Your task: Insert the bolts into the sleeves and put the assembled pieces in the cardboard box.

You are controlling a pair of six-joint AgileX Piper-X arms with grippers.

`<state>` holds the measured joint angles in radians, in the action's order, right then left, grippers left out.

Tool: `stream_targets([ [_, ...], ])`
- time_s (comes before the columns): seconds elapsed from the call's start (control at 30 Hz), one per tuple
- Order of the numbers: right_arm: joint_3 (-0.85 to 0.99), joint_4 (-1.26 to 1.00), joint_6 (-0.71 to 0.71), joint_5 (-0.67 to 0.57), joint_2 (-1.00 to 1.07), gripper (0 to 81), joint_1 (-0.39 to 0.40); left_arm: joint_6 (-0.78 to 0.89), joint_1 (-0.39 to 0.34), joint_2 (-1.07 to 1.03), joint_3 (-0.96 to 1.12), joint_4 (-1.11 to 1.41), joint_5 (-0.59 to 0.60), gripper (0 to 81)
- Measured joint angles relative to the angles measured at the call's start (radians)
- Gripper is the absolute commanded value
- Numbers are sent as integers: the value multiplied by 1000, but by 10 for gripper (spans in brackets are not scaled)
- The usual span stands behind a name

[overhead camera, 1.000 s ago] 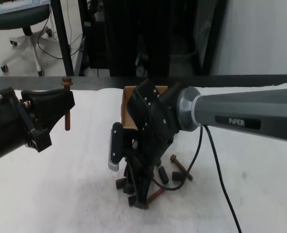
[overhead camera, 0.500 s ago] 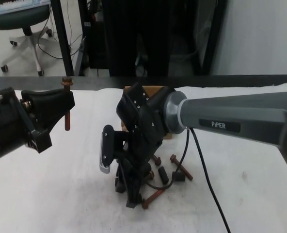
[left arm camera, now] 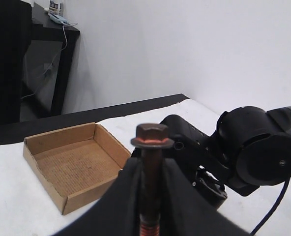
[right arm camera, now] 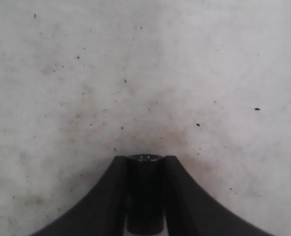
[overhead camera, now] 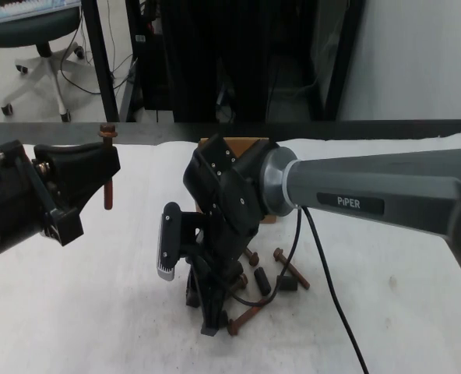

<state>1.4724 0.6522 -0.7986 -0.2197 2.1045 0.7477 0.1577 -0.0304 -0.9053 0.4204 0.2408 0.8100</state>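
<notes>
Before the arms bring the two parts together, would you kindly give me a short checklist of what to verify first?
1. Left gripper shut on the bolt, head up, shaft upright: ok.
2. Right gripper shut on the sleeve, which sits between the fingers: ok.
3. Sleeve lifted off the bench: cannot tell.
4. Bolt lined up with the sleeve: not ok. The bolt is held high at the bench's left side, and the sleeve is low near the middle.
5. Cardboard box upright with its top open: ok.
6. Loose bolts and sleeves out of the way: not ok. They lie close beside the right gripper.
</notes>
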Motion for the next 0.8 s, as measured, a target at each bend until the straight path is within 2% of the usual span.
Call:
stream_targets([
  [0.07,0,0,17,4,0,81,0,0,0,-1,0,0,0,3],
  [0.17,6,33,24,11,0,248,0,0,0,-1,0,0,0,3],
  [0.27,7,59,27,15,0,373,0,0,0,-1,0,0,0,3],
  [0.37,10,62,27,18,0,380,0,0,0,-1,0,0,0,3],
  [0.63,10,67,21,22,0,300,0,0,0,-1,0,0,0,3],
  [0.8,10,67,21,26,0,301,0,0,0,-1,0,0,0,3],
])
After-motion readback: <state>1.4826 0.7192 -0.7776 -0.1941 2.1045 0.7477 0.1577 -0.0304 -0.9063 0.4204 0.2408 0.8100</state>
